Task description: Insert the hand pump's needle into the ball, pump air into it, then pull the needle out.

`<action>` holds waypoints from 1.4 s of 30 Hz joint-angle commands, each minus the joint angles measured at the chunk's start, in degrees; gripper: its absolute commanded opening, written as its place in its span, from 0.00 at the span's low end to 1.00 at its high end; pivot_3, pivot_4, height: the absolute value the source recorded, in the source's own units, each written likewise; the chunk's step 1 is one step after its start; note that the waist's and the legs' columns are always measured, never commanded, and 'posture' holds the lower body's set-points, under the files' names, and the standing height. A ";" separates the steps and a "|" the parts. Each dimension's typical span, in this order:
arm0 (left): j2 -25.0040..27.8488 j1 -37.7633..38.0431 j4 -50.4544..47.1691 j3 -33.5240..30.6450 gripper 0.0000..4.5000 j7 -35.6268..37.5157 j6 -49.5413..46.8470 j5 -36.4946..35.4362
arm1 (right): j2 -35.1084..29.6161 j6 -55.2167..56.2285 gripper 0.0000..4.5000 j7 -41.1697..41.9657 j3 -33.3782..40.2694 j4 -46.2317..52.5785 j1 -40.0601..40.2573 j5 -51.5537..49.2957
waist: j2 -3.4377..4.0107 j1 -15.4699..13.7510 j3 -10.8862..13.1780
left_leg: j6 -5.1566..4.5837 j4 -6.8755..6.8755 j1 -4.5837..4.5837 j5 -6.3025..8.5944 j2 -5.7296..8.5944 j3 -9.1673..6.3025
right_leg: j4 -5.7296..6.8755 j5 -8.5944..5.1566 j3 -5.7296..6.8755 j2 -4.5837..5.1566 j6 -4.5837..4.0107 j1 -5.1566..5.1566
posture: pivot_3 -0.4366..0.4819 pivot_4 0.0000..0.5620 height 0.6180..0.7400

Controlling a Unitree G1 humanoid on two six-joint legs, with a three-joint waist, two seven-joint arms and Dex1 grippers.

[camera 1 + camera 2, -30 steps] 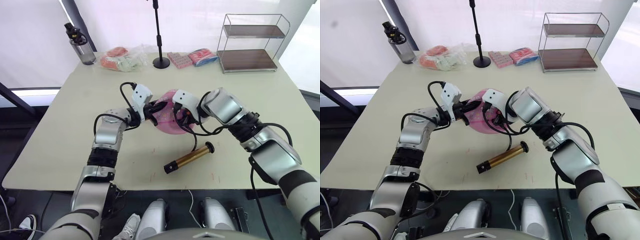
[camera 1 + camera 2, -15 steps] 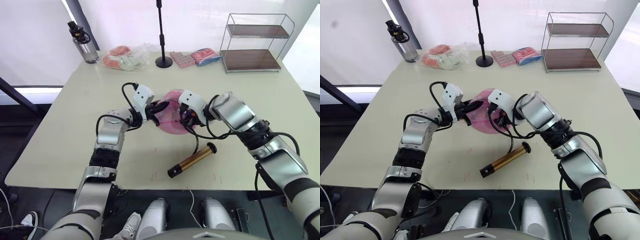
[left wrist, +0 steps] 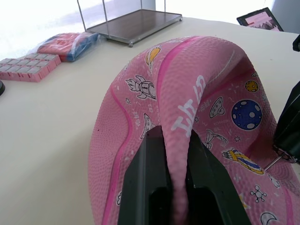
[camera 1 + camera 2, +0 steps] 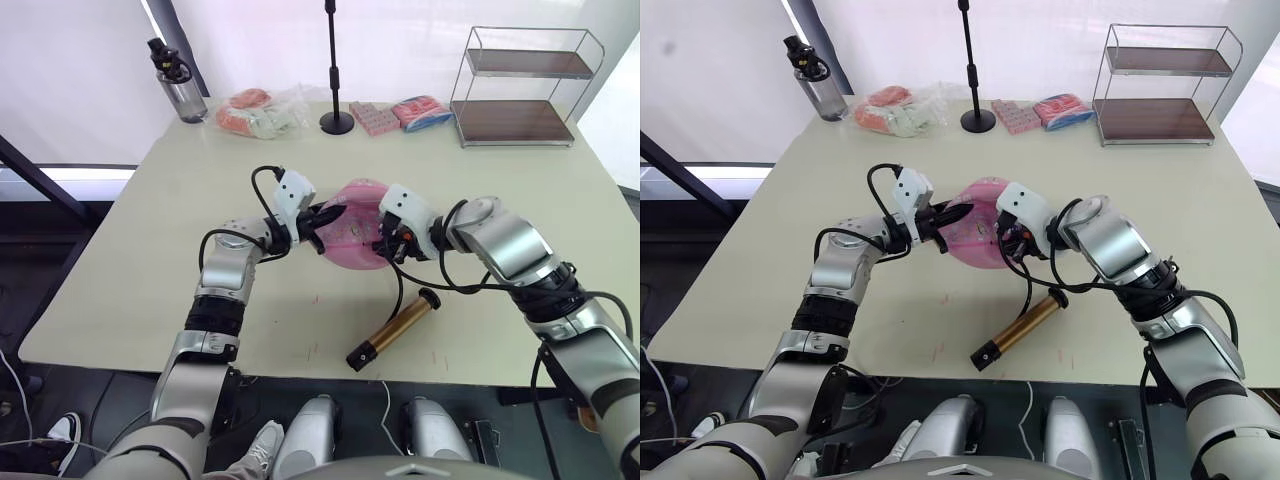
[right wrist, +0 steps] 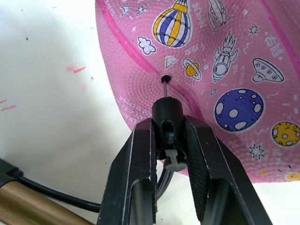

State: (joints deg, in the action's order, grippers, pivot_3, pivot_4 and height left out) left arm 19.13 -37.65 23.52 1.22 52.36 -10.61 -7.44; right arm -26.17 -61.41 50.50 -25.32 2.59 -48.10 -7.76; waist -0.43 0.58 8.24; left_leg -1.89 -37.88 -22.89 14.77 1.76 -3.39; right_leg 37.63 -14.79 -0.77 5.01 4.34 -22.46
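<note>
Ball: pink rubber ball (image 4: 352, 226), partly deflated, mid-table; cartoon rockets, planets, UFOs, a balloon.
Writing: white characters on a fold in the left wrist view, not readable; small "MADE IN CHINA" line near the black valve hole (image 5: 165, 78).
Left gripper: left gripper (image 3: 174, 154), at the ball's 9 o'clock side, fingers (image 3: 151, 173) pressed in on a raised fold of the ball skin.
Right gripper: right gripper (image 5: 168, 136), at the ball's 3 o'clock side, fingers pinching the black needle fitting (image 5: 167, 112).
Needle: needle (image 5: 164, 88) tip right at the valve hole; depth cannot be judged.
Hand pump: bronze-gold hand pump (image 4: 393, 329) lying on the table at 5 o'clock from the ball, apart from it; black hose (image 4: 398, 290) runs up to the right gripper.
Surface: cream table (image 4: 150, 200), faint red marks near the front edge.
Back edge: water bottle (image 4: 178, 85) at 10 o'clock, bagged packets (image 4: 262, 110), black stand pole (image 4: 334, 65) at 12 o'clock, pink packets (image 4: 400, 113), wire two-tier shelf (image 4: 522, 90) at 2 o'clock.
Room: white curtain-like backdrop.
</note>
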 commanded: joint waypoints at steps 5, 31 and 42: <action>-1.53 1.62 3.22 5.13 0.00 1.99 -0.81 1.58 | -1.26 4.10 0.08 -0.29 2.99 4.16 1.61 -1.67 | 0.00 -0.11 0.02 | 0.00 0.00 0.00 0.00 0.01 -0.01 | 0.00 0.00 0.01 0.00 0.01 0.01 | 0.48 0.27 0.96; -1.82 0.31 7.21 5.02 0.00 2.00 2.60 1.71 | -0.83 -1.58 0.99 -3.34 21.94 10.92 14.30 -20.11 | -0.01 -1.47 0.04 | 0.00 0.09 -0.02 0.00 0.02 -0.14 | -0.27 -0.02 0.16 0.02 0.03 0.19 | 0.48 0.27 0.96; -1.46 0.64 8.19 6.13 0.00 2.01 3.97 3.13 | 0.86 -1.20 0.99 -7.65 21.55 9.25 15.52 -21.59 | 0.00 -1.45 0.04 | 0.00 0.09 -0.01 0.00 0.04 -0.17 | -0.28 -0.02 0.19 0.01 0.04 0.24 | 0.48 0.27 0.96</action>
State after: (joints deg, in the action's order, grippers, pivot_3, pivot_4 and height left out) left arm 18.52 -39.31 28.53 2.88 53.38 -5.41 -6.89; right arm -25.41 -63.54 43.29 -4.51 11.12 -32.56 -28.72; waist -0.43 -0.87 8.29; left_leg -1.89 -37.79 -22.90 14.77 1.80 -3.55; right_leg 37.35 -14.81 -0.58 5.03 4.37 -22.23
